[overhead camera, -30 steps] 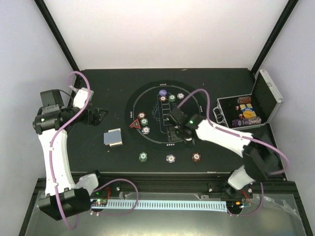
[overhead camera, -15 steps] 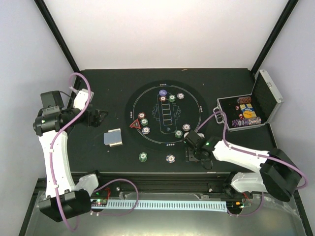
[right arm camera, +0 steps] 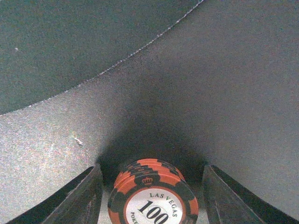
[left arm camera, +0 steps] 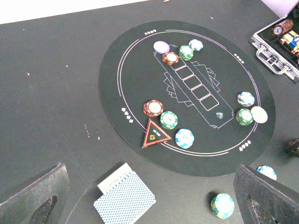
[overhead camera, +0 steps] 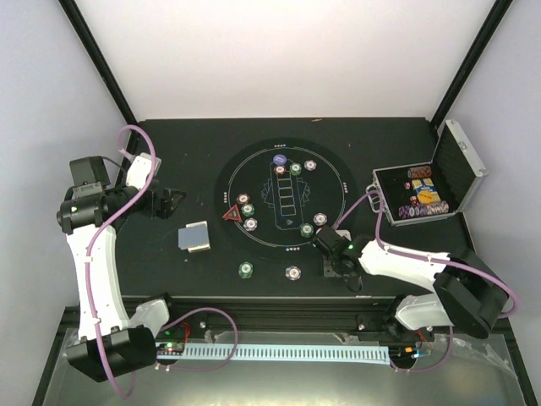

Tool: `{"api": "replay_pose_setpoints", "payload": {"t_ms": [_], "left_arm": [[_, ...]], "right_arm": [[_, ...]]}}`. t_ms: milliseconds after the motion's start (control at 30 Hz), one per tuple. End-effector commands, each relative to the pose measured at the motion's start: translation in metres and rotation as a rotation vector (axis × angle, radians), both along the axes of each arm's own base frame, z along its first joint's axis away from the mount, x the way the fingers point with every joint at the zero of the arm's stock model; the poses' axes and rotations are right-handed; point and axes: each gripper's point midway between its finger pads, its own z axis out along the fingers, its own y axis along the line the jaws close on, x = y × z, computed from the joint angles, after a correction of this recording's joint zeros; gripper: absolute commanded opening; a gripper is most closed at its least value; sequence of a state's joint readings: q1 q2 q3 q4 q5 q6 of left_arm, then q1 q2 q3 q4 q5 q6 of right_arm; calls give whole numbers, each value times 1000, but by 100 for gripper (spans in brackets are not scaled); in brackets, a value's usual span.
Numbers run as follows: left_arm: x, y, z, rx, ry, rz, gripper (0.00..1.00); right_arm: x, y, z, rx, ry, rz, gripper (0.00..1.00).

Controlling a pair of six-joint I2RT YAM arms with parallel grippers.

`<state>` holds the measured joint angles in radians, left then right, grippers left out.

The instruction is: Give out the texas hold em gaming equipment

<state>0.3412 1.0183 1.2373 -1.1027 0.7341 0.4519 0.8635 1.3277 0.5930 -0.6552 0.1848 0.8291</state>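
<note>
We have the right gripper [overhead camera: 336,268] low over the table, just off the near-right rim of the round black mat [overhead camera: 254,161]. The maroon chip stack [right arm camera: 153,198] marked 100 sits squarely between its fingers [right arm camera: 77,198]. The jaws stand partly apart, with a thin dark gap on either side of the stack, so we judge that nothing is gripped yet. The stack is round, so no long axis matters. What counts is that it lies centred in the jaws, where a straight close should catch it. The left gripper [overhead camera: 172,201] hangs well off the mat's left side, jaws spread wide and empty, far from this stack, so the pick falls to the right arm
</note>
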Motion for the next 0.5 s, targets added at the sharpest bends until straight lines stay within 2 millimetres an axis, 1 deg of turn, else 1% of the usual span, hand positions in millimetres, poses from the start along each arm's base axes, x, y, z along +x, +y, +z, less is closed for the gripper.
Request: {"api": "replay_pose_setpoints", "payload": {"t_ms": [0, 133, 367, 467], "left_arm": [[-3, -2, 15, -10, -29, -3, 99], [-2, -3, 13, -18, -25, -6, 99], [-2, -3, 11, -21, -24, -5, 99], [-2, -3, 12, -15, -28, -4, 99]], "right_arm": [[-2, 0, -2, 8, 4, -12, 60], [-2, -2, 5, 11, -8, -15, 58], [0, -3, 13, 3, -19, -14, 42], [1, -3, 15, 0, -26, -8, 41]]}}
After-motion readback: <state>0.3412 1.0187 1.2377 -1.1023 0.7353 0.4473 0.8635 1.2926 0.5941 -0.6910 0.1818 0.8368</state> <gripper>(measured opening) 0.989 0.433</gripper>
